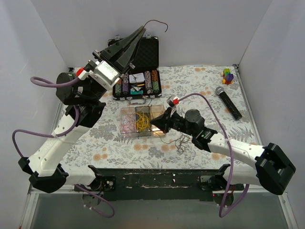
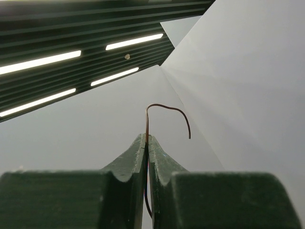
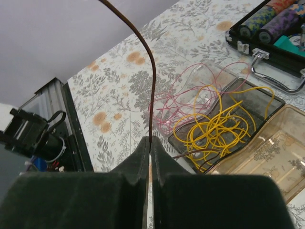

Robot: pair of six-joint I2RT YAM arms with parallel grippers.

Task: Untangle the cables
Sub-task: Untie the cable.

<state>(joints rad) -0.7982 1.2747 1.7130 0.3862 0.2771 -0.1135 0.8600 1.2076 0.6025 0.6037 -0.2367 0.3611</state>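
Observation:
My left gripper (image 1: 143, 28) is raised high over the back of the table and shut on a thin brown wire (image 1: 159, 23). The wire's free end curls above the tips, as the left wrist view (image 2: 167, 107) also shows, with the gripper (image 2: 147, 138) pinched on it. My right gripper (image 1: 155, 125) is held well above a clear compartment tray (image 1: 125, 110). It is shut on a brown wire (image 3: 151, 81) that rises out of the right wrist view from the tips (image 3: 150, 140). Yellow wires (image 3: 219, 126) and pink wires (image 3: 190, 95) lie tangled in the tray. A small brown tangle (image 1: 181, 141) lies on the cloth.
An open black poker chip case (image 1: 138, 81) stands behind the tray, under the left arm. A microphone (image 1: 228, 102) lies at the right. Coloured toy blocks (image 1: 228, 75) sit at the back right corner. White walls enclose three sides.

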